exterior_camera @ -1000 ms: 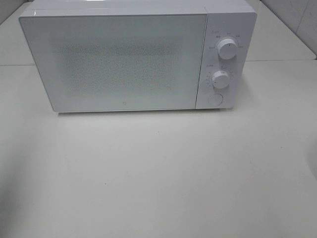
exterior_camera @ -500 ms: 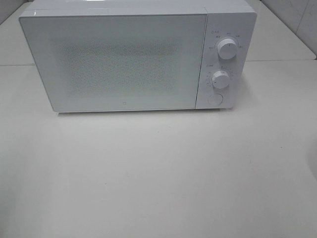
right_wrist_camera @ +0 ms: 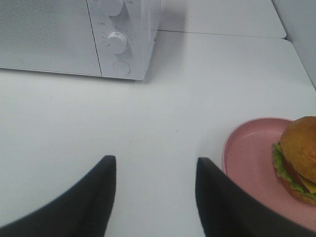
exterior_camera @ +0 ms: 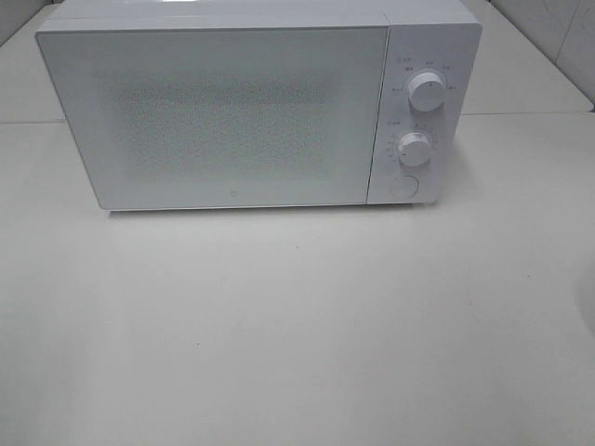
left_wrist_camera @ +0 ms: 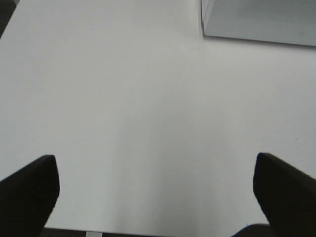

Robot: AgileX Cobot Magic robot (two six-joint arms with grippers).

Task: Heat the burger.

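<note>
Seen from high up: only the boxy white microwave oven (exterior_camera: 251, 107), door closed, with neither claw in sight. From the left wrist: left claw (left_wrist_camera: 155, 185) spread wide over bare white tabletop (left_wrist_camera: 123, 98), oven corner far ahead. From the right wrist: right claw (right_wrist_camera: 155, 192) half-spread and empty, with the golden-bunned burger (right_wrist_camera: 297, 159) on a round pink plate (right_wrist_camera: 249, 148) just beside it; likely soft, light, prone to slipping apart, so best taken low across the bun sides.

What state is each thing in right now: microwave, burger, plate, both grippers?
microwave: door shut, upright on the table.
burger: whole, sitting on the plate, outside the microwave, partly cut off by the frame edge.
pink plate: flat on the table, carrying the burger.
left gripper: open wide, empty.
right gripper: partly open, empty, above the table beside the plate.
</note>
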